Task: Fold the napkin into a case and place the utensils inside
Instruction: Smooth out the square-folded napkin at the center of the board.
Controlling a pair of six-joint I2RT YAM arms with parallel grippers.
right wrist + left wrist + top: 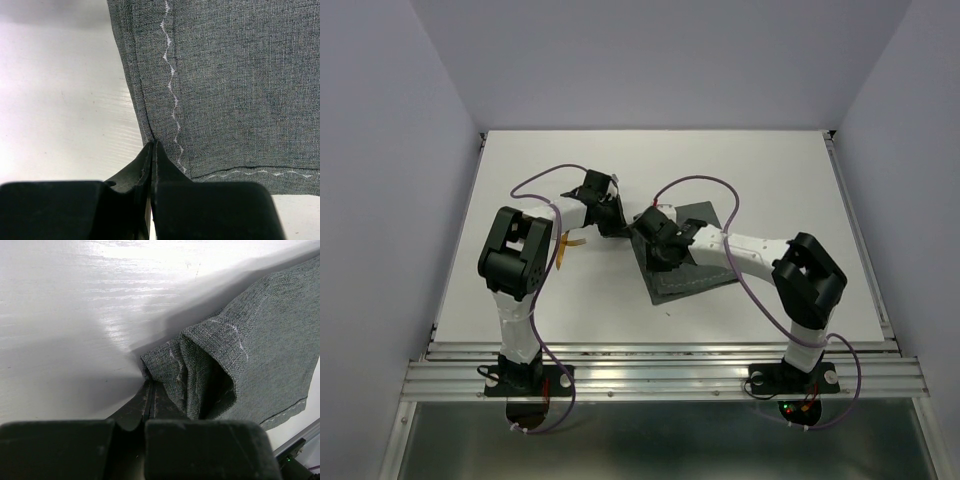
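Observation:
The dark grey-green napkin (pixel 692 278) lies folded in layers on the white table, just right of centre. My left gripper (pixel 614 222) is shut on its far left corner. In the left wrist view the napkin (pixel 260 340) bunches into a hollow fold just past the left gripper (pixel 149 386). My right gripper (pixel 656 246) is shut on the napkin's left edge. In the right wrist view the right gripper (pixel 153 145) pinches the napkin (pixel 225 75) beside its wavy light stitching. The gold utensils (pixel 568 246) lie on the table, partly hidden beside my left arm.
The white table (pixel 750 160) stretches behind and to both sides of the cloth. A metal rail (pixel 660 365) runs along the near edge by the arm bases. Purple cables (pixel 705 182) loop over both arms.

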